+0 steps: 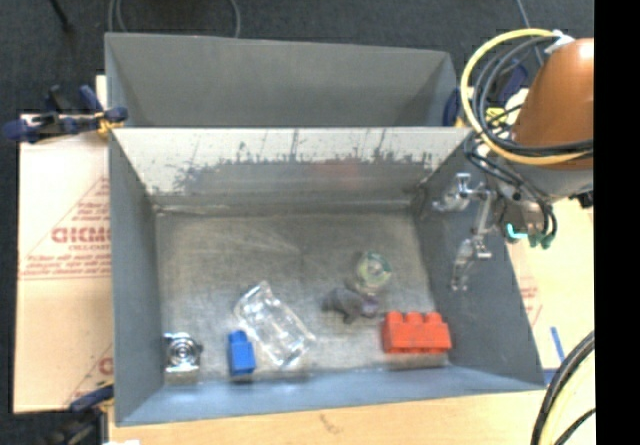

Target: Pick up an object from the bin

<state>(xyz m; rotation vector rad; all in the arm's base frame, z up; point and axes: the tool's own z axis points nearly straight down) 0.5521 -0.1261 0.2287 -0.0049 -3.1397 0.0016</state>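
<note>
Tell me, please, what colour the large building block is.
The block is red, clearest in the camera view.

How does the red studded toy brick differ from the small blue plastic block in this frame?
The red studded toy brick is clearly larger than the small blue plastic block. The red brick lies wide across the view at front right; the blue block runs up the view at front left. Both rest on the grey bin floor near its front wall.
</note>
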